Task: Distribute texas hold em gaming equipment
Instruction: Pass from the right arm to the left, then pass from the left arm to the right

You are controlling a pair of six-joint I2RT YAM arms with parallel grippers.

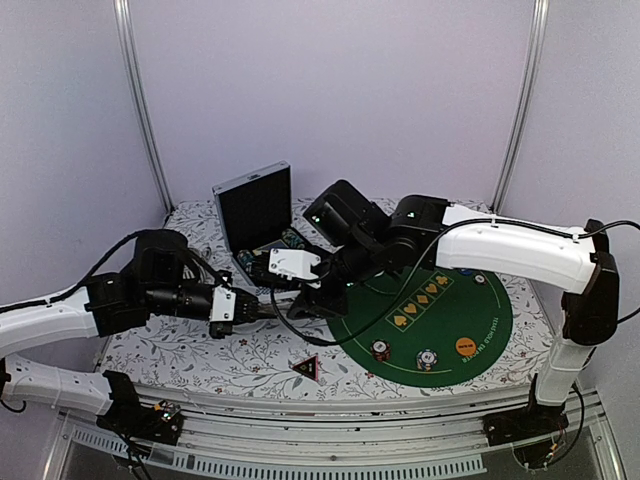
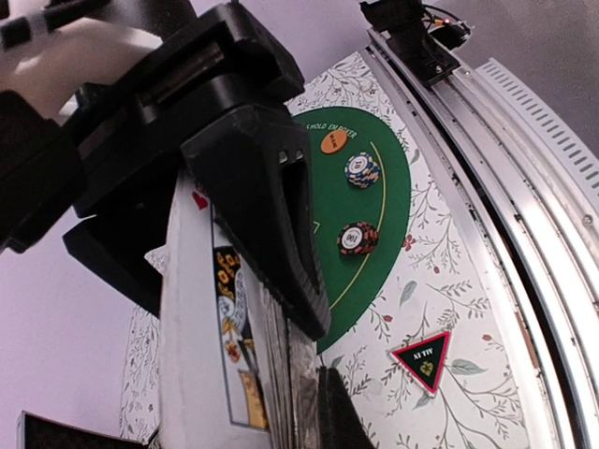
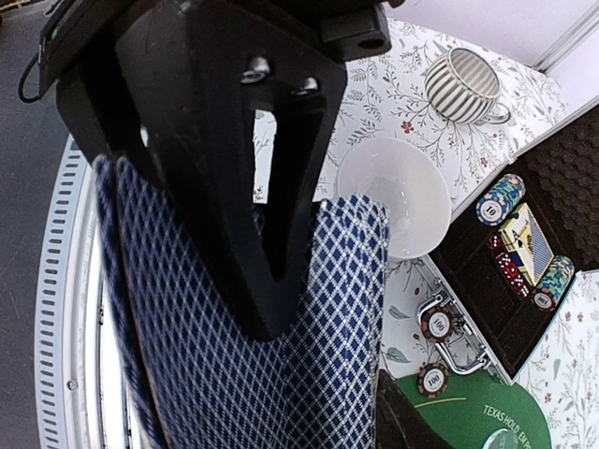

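Clamping the deck of playing cards (image 3: 234, 383) from both ends, in the air over the desk's middle, just left of the green felt mat (image 1: 440, 325). Right jaws partly open, closed across the stack, blue-diamond backs facing its camera. Left jaws pinched fully down on the deck's other end, a face card (image 2: 229, 318) showing; one card or several, can't tell.

Handling, my read: light, thin, slick, bendy. Stack shears or fans under an off-centre squeeze, so grip the flat faces near an edge and peel singles.

Surroundings: black triangle marker (image 1: 306, 368) by the near edge, centre. Two poker chips (image 1: 380, 350) and an orange disc (image 1: 465, 345) on the mat's near side, likely in the way of dealt cards. Open black case (image 1: 255, 205) toward the far edge, spare chips (image 3: 499, 198) inside. White bowl (image 3: 393, 192) just beside it, striped mug (image 3: 463, 84) beyond.
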